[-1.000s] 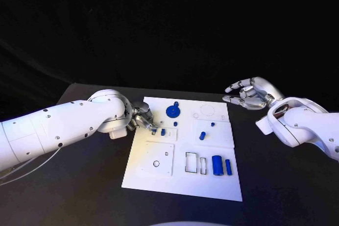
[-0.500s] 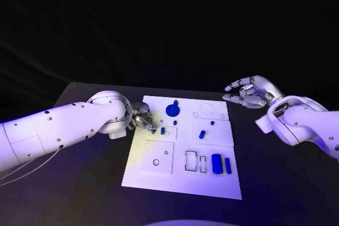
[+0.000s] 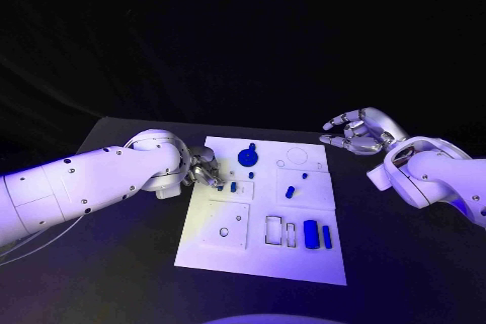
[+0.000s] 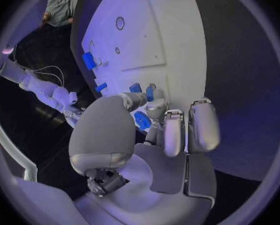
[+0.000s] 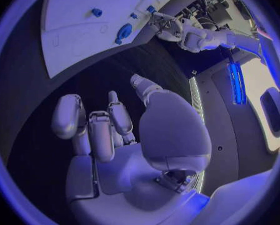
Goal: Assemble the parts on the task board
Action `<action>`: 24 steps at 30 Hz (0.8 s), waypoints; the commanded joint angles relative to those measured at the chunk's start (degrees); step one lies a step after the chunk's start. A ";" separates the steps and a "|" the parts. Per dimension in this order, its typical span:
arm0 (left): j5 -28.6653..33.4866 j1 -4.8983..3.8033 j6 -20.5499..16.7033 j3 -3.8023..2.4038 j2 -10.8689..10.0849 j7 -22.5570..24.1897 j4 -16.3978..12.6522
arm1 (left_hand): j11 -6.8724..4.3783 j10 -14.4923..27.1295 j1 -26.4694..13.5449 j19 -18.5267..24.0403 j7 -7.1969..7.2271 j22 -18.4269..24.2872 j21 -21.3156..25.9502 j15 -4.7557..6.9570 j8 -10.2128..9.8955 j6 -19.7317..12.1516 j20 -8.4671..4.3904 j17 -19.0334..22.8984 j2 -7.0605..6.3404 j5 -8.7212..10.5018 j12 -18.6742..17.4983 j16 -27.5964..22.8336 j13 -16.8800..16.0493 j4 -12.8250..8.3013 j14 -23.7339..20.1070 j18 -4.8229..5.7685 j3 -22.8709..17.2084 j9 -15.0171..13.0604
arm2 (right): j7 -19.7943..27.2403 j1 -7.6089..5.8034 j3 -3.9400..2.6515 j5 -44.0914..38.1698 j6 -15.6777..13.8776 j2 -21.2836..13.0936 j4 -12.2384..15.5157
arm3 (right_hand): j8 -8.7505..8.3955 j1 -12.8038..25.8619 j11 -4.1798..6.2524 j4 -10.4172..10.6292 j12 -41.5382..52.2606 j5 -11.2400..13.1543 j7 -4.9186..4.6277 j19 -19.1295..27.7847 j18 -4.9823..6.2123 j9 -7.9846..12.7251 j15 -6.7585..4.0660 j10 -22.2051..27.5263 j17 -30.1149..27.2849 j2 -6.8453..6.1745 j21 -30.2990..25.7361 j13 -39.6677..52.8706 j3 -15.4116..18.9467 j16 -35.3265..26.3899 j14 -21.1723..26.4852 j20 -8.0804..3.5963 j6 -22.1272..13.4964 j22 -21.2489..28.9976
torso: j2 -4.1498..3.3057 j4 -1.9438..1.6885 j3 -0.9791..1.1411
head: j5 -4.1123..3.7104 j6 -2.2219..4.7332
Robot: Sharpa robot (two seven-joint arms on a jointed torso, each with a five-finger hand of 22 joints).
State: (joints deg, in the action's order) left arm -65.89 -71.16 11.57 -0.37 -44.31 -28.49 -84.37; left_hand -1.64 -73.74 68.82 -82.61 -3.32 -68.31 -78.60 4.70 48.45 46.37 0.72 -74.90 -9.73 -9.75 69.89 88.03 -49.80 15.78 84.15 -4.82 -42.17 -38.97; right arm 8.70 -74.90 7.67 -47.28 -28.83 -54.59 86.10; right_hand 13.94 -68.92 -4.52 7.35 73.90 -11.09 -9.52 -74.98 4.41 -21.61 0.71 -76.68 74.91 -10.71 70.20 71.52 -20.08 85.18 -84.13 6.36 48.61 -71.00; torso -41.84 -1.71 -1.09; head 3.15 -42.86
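The white task board (image 3: 263, 261) lies in the middle of the black table. My left hand (image 3: 203, 168) is at the board's left edge. Its thumb and a finger pinch a small blue part (image 4: 142, 120), which sits low over the board (image 4: 152, 40). That part (image 3: 220, 187) has a blue peg (image 3: 233, 187) just beside it. A blue gear (image 3: 248, 157) lies at the board's far end. Another small peg (image 3: 290, 193) stands mid-board. My right hand (image 3: 357, 134) hovers off the board's far right corner, fingers apart and loosely curled, holding nothing (image 5: 127, 130).
Two blue blocks (image 3: 311, 234) stand side by side near the board's near right, next to empty rectangular slots (image 3: 273, 231). A round hole (image 3: 224, 232) is at the near left. Bare black table (image 3: 121, 254) surrounds the board.
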 commanded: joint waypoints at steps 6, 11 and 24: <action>-0.85 0.29 1.71 0.14 -0.18 -0.07 -0.30 | -0.15 -0.51 0.08 -0.53 0.77 -0.19 -0.38 0.45 0.42 0.80 -0.01 -10.11 -0.45 -0.49 0.33 0.23 -0.14 -9.33 4.72 0.57 -9.86 -0.06 | 0.27 0.03 0.00 -0.32 0.75 -0.03 0.08 | 0.24 0.46 0.04 0.27 -0.32 -0.34 0.18 0.30 1.19 -0.10 -0.40 0.41 0.99 0.31 -0.26 -0.08 0.22 -0.25 -2.51 0.11 -0.39 0.09 | 0.02 0.01 0.00 | 0.00 -0.09; -0.97 0.32 1.56 0.14 -0.26 -0.10 -0.35 | -0.15 -0.53 0.05 -0.53 0.78 -0.21 -0.39 0.46 0.44 0.81 -0.01 -10.11 -0.48 -0.52 0.35 0.23 -0.18 -9.36 4.72 0.57 -9.92 -0.06 | 0.28 0.03 0.00 -0.31 0.74 -0.04 0.07 | 0.24 0.46 0.04 0.27 -0.32 -0.34 0.18 0.30 1.19 -0.10 -0.40 0.41 0.99 0.31 -0.26 -0.08 0.22 -0.25 -2.51 0.11 -0.39 0.09 | -0.01 -0.02 -0.01 | 0.01 -0.05; -0.93 0.35 1.50 0.14 -0.22 -0.13 -0.45 | -0.16 -0.57 -0.01 -0.52 0.79 -0.18 -0.37 0.46 0.47 0.83 -0.01 -10.15 -0.52 -0.56 0.37 0.24 -0.21 -9.42 4.73 0.57 -10.01 -0.05 | 0.28 0.03 0.00 -0.31 0.74 -0.07 0.08 | 0.32 0.50 0.05 0.41 -0.29 -0.39 0.20 0.33 1.21 -0.11 -0.41 0.37 0.90 0.36 -0.36 -0.06 0.34 -0.30 -2.49 0.10 -0.36 0.15 | -0.01 -0.01 0.00 | 0.04 -0.11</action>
State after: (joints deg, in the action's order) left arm -66.69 -70.97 11.96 -0.33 -44.63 -28.59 -84.63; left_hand -1.83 -73.94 68.36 -82.61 -3.29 -68.47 -78.67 4.91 48.83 46.42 0.73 -74.94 -10.19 -10.17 69.95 88.03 -49.96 15.78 83.94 -4.82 -42.47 -38.98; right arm 8.71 -74.90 7.67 -47.28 -28.82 -54.65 86.10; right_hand 13.94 -68.69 -4.52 7.60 73.90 -11.09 -9.52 -74.98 5.31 -21.67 0.71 -76.68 74.90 -10.48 70.20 71.53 -19.83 85.18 -84.13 6.36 48.61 -70.90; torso -41.84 -1.73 -1.09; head 3.19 -42.95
